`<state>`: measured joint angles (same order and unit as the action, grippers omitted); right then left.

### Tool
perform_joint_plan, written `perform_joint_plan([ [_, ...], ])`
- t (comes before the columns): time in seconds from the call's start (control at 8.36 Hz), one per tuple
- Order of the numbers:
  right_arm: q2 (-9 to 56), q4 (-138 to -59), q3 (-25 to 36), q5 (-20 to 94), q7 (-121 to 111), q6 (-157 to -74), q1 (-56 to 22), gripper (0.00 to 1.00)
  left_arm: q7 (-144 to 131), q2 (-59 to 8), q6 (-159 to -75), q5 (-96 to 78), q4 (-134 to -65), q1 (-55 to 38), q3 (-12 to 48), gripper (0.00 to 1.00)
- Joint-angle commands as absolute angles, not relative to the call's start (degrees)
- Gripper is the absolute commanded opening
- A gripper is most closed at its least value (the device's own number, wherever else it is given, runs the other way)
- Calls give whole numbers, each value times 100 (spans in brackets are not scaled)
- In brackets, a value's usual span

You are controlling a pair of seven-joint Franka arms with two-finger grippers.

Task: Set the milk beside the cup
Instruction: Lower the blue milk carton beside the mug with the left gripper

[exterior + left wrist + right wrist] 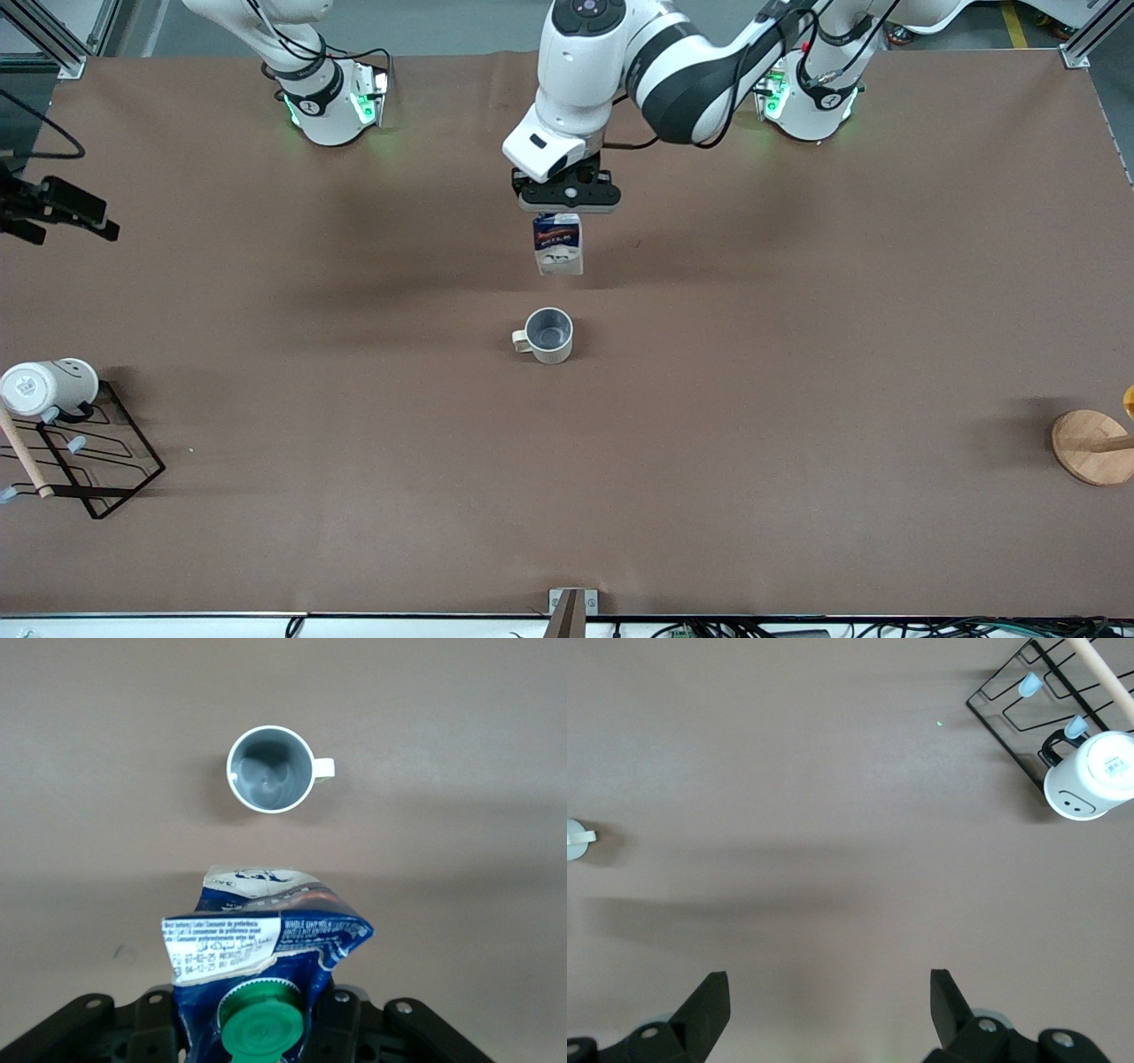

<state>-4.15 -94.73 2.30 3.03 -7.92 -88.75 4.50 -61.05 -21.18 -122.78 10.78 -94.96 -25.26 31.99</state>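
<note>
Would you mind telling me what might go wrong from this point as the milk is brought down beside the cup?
The left hand grips the milk only by its crumpled top, so the carton could swing or slip. It hangs over bare table farther from the front camera than the cup; a misjudged descent could knock the cup or tip the carton.

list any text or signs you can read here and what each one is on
"WHOLE UHT..." in white on the folded top of the milk, held by the left end effector over the table above the cup; the rest of that line is too small to read.
Dates and small print on the carton's white panel: too blurred to read.
Red lettering on the carton's front: unreadable.
Smiley face, no words, on the white mug at the wire rack.
</note>
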Motion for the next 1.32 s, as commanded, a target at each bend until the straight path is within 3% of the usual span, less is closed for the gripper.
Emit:
perform_joint_plan([
  [0.0,-686,-9765,149,264,-835,-9017,519,100,-6301,-2512,-12594,1536,-9369,-2593,3182,45],
  [0.72,-624,-9598,97,-132,359,-9096,98,100,-6389,-3075,-12902,1959,-9448,-2602,3182,45],
  [1.08,-633,-9396,149,-9,-545,-9079,140,100,-6644,-3155,-13235,2267,-9738,-2619,3182,46],
  [1.2,-633,-9396,141,-9,-519,-9088,141,100,-6653,-3181,-13245,2294,-9730,-2663,3182,57],
])
